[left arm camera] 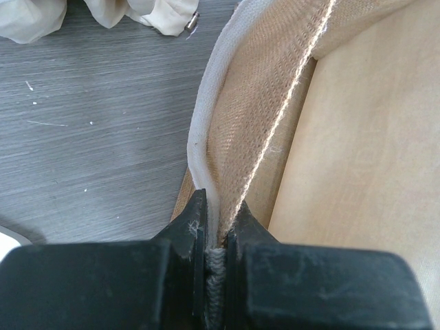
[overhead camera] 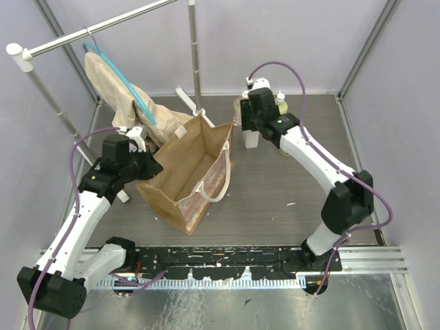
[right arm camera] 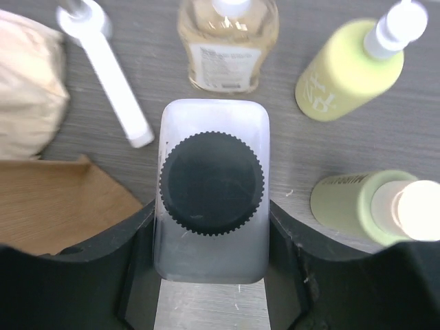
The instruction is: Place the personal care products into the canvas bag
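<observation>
The canvas bag (overhead camera: 189, 165) stands open in the middle of the table, its patterned side facing front. My left gripper (overhead camera: 155, 161) is shut on the cream strap (left arm camera: 206, 124) at the bag's left rim (left arm camera: 357, 137). My right gripper (right arm camera: 212, 212) is behind the bag's right corner, shut on the tall white bottle with the black cap (right arm camera: 212, 185), which stands upright on the table (overhead camera: 250, 139). Just beyond it stand the amber bottle (right arm camera: 228, 48) and two yellow-green bottles (right arm camera: 347, 69) (right arm camera: 357, 203) with white caps.
A beige garment (overhead camera: 113, 89) on a blue hanger (overhead camera: 130, 93) hangs from the clothes rack at the back left. The rack's upright pole (overhead camera: 194, 55) and white foot (right arm camera: 110, 75) stand close behind the bag. Purple walls enclose the table.
</observation>
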`<control>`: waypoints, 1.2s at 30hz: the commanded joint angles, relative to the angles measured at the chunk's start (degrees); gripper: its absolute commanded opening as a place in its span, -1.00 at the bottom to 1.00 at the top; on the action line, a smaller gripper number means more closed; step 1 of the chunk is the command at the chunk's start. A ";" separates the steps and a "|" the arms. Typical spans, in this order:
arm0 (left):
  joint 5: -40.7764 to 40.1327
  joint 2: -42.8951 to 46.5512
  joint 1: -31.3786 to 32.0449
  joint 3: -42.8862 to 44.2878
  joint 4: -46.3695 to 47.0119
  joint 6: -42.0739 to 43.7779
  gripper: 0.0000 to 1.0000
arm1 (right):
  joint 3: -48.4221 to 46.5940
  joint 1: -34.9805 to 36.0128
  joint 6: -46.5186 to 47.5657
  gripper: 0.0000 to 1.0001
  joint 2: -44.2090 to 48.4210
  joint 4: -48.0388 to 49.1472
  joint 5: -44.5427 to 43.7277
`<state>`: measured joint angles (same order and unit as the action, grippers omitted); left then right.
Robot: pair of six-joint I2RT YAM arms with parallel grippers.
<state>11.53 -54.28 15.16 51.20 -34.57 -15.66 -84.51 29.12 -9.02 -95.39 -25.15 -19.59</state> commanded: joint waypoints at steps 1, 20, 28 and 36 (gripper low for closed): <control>1.69 -0.40 0.22 -1.45 1.03 -0.34 -1.00 | -8.64 0.23 2.25 -0.99 10.01 5.40 7.51; 3.39 -1.59 0.20 -1.96 1.26 0.52 -1.00 | -16.74 1.19 4.78 -0.99 17.97 9.36 32.38; 4.03 -1.68 0.20 -2.57 2.28 0.21 -1.00 | -21.18 1.84 3.38 -0.99 16.65 9.25 36.45; 5.18 -1.32 0.23 -2.28 2.35 -0.02 -1.00 | -17.33 3.05 1.97 -0.99 15.96 12.05 40.21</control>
<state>14.48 -55.61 15.16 49.87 -32.14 -15.49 -100.92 31.35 -5.10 -82.11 -26.68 16.60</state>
